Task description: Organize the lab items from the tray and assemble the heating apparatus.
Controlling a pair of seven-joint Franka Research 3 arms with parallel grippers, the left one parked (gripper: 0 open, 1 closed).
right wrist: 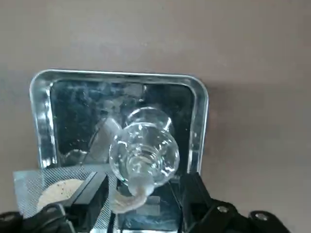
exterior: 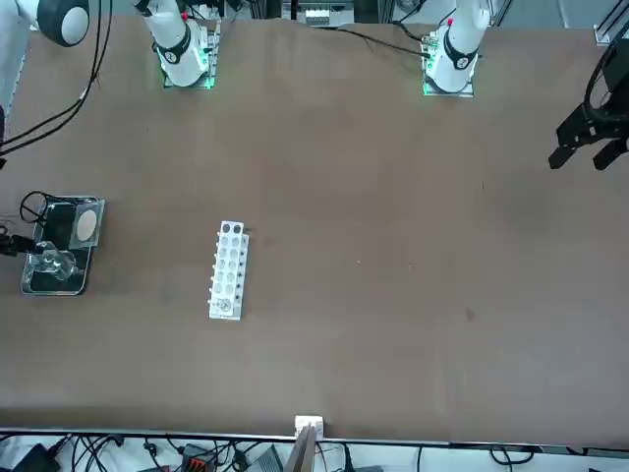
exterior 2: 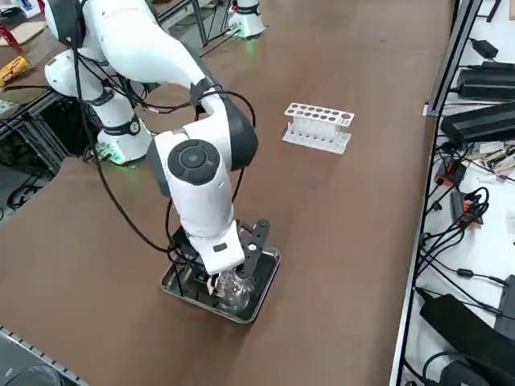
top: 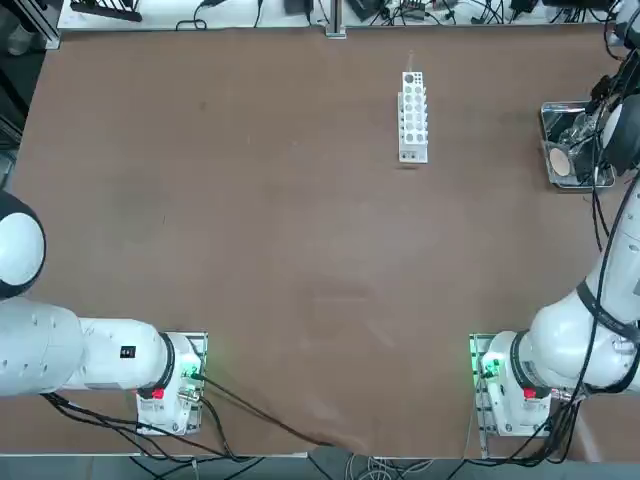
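Glass burner (right wrist: 143, 150) is sitting in the tray (right wrist: 41, 111) between my right gripper (right wrist: 141, 194) jaws, wide open; disc (right wrist: 58, 191) also inside, nothing assembled.

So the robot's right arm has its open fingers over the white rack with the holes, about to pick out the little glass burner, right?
Not quite. The right gripper is over the metal tray near the table's edge, not the white rack, which stands apart and untouched. The right wrist view shows the open fingers either side of the glass burner in that tray.
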